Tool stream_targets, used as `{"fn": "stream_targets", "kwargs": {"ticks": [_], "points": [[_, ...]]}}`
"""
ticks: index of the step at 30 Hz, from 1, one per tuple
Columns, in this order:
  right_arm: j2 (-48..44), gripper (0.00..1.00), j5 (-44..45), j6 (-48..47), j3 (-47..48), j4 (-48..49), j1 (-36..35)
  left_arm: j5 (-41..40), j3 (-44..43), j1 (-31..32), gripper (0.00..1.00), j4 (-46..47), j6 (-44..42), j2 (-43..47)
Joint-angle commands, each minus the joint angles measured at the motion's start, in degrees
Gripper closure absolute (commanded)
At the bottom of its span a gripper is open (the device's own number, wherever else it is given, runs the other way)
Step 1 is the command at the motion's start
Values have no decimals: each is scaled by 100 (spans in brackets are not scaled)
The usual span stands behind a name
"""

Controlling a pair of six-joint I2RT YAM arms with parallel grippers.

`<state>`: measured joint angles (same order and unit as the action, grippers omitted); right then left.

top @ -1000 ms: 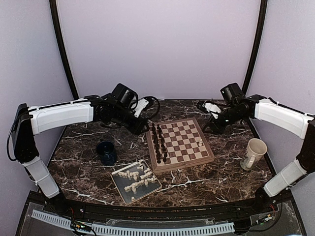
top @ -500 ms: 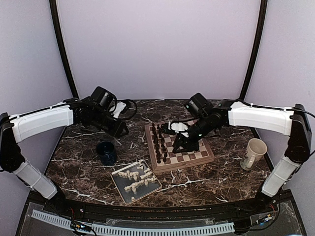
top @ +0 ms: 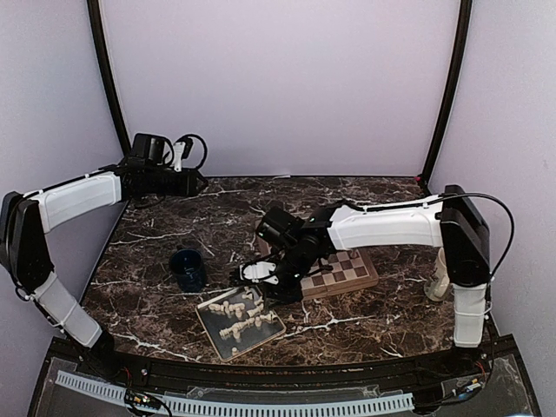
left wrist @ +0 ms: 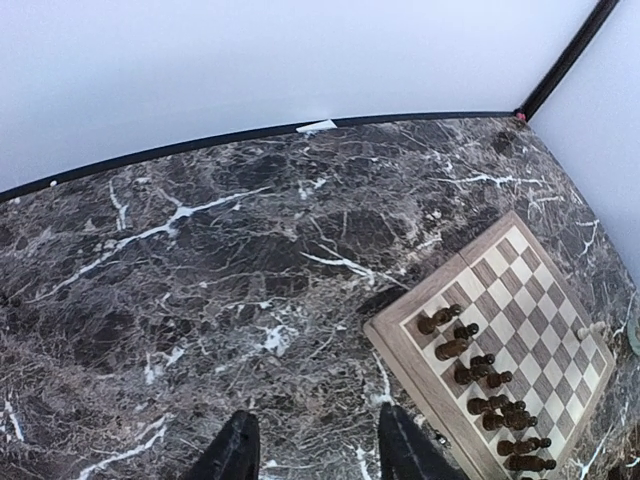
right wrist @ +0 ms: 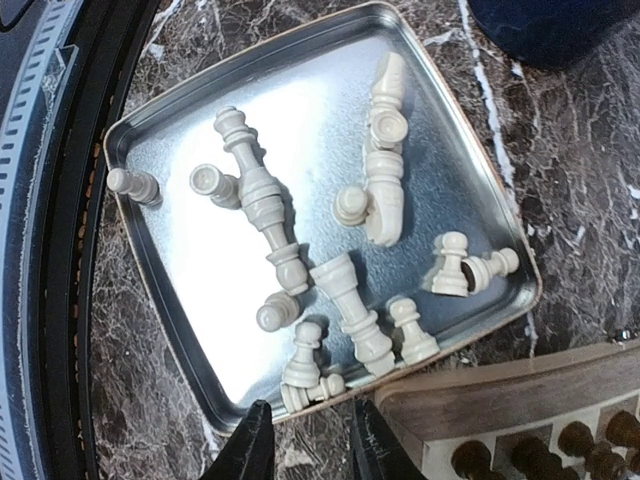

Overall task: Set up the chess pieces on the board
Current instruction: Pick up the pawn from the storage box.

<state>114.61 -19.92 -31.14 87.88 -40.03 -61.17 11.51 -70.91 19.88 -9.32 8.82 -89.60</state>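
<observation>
Several cream-white chess pieces (right wrist: 345,300) lie and stand in a grey metal tray (right wrist: 200,270), which also shows in the top view (top: 228,346). The wooden board (top: 347,268) is partly hidden under my right arm. Its corner (right wrist: 500,405) touches the tray's rim. Dark pieces (left wrist: 480,375) fill the board's left side, and one white piece (left wrist: 592,330) stands at its far edge. My right gripper (right wrist: 308,450) is open and empty, low over the tray's edge beside that corner (top: 261,278). My left gripper (left wrist: 315,450) is open and empty, high over the back left of the table (top: 195,182).
A dark blue mug (top: 188,269) stands left of the tray and shows at the top right of the right wrist view (right wrist: 560,25). A cream mug (top: 445,276) stands at the right, behind my right arm. The table's black front edge (right wrist: 70,250) runs close to the tray.
My right arm has swung from the back right across the board to the tray. My left arm has drawn back from the board's left side to the back left corner.
</observation>
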Motion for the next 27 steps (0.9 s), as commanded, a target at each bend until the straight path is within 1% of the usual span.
{"fn": "stream_targets", "kwargs": {"ticks": [1, 8, 16, 22, 27], "points": [[303, 72, 84, -32, 373, -169, -192, 608, 231, -375, 57, 405, 303, 363], [635, 71, 78, -146, 586, -312, -375, 458, 381, -390, 57, 330, 162, 663], [812, 71, 83, -193, 688, -364, -508, 548, 384, -393, 57, 307, 190, 668], [903, 74, 103, -151, 757, -349, -557, 580, 394, -389, 57, 312, 204, 646], [949, 80, 195, -117, 766, -318, -562, 636, 403, -393, 57, 317, 219, 612]]}}
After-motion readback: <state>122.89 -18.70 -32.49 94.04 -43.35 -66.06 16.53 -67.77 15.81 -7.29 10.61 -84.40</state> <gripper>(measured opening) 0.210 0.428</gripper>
